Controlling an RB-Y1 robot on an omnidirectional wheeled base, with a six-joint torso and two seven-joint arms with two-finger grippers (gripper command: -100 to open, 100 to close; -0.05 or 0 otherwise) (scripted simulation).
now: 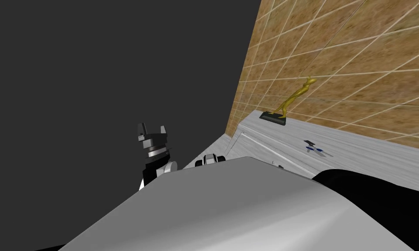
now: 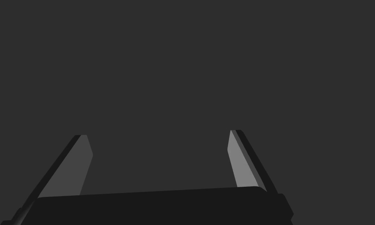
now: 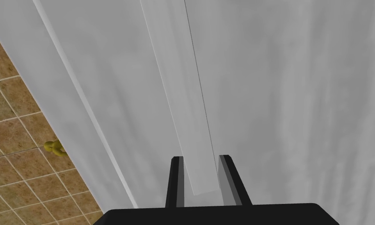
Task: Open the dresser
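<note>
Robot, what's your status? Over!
Right gripper shut on dresser handle. Left gripper open, holding nothing. Gold statue on dresser top, away from handle.

a: item, left gripper [image 1: 152, 127]?
b: dark box, ribbed silver ring, black wrist, pale grey round cap.
a: its fingers [image 2: 83, 164]?
b: two thin grey blades, dark-edged.
a: right gripper [image 3: 201, 157]?
b: black box, grey blades, black-backed.

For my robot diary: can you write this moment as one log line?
right fingers: shut on dresser handle | left fingers: open, holding nothing
</note>
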